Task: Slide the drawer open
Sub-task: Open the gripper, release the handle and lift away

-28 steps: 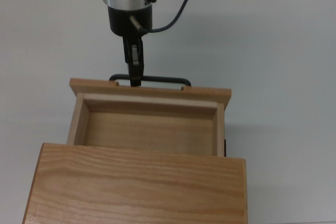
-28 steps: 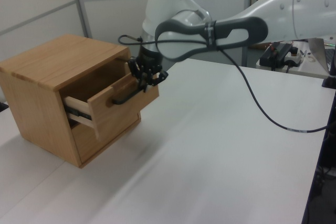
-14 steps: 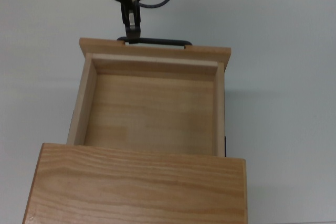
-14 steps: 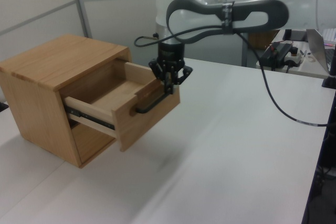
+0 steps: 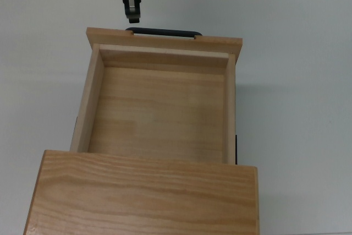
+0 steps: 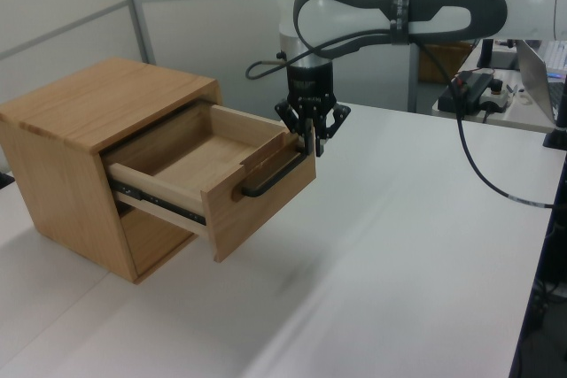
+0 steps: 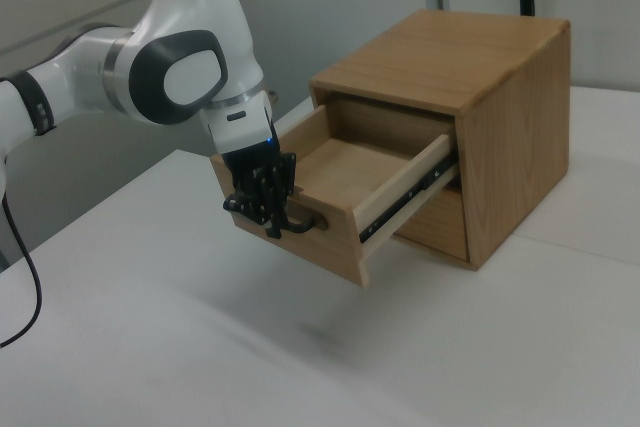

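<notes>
Arm reaching down beside the handle of the pulled-out drawer

The Panda arm (image 6: 416, 15) is arching over from the left view's right, its wrist pointing straight down so the fingers (image 5: 131, 8) are hanging just off the black handle (image 5: 163, 32), at about 11 o'clock from the bar in the top view; whether they are spread or pressed together I cannot tell. The drawer (image 5: 158, 105) is sticking far out of the wooden cabinet (image 6: 66, 143) on its slide rails, its tray lying bare. The cabinet is sitting on a plain white table (image 6: 381, 263), with pale wall panels (image 6: 62, 6) standing behind it. A black cable (image 6: 483, 174) is looping from the arm down across the table, and some equipment is sitting at the left view's 2 o'clock
</notes>
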{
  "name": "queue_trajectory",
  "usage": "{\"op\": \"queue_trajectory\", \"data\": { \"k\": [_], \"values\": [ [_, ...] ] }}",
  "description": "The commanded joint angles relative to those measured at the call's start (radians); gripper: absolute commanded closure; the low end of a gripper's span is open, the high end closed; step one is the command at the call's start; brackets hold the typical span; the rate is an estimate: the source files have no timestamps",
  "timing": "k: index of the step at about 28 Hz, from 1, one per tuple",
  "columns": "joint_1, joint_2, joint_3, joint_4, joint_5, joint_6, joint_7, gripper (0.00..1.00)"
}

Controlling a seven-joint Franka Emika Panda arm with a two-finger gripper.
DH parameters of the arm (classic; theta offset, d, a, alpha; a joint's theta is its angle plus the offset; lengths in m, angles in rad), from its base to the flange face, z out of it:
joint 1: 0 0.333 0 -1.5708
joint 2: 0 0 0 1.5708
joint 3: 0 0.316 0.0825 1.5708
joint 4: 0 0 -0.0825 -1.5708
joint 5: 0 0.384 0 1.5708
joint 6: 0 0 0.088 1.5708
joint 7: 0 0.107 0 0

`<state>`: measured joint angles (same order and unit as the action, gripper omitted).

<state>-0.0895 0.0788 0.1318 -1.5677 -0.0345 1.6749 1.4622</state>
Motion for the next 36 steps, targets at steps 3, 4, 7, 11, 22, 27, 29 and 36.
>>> {"op": "queue_trajectory", "data": {
  "k": [3,4,7,11,22,27,29,36],
  "values": [
    [-0.024,-0.022,-0.008,0.031,0.018,0.063,-0.011,0.34],
    [-0.024,-0.021,-0.008,0.04,0.019,0.065,-0.011,0.15],
    [-0.027,-0.016,-0.008,0.06,0.013,0.077,-0.02,0.0],
    [-0.032,-0.016,-0.008,0.075,0.015,0.114,-0.11,0.0],
    [-0.024,-0.024,0.002,0.127,0.018,0.115,-0.437,0.0],
    [-0.01,-0.025,0.005,0.143,0.013,0.105,-0.643,0.0],
    [-0.003,-0.03,0.005,0.143,0.015,0.089,-0.738,0.0],
    [-0.001,-0.031,0.026,0.144,0.016,0.054,-0.937,0.0]
  ]
}}
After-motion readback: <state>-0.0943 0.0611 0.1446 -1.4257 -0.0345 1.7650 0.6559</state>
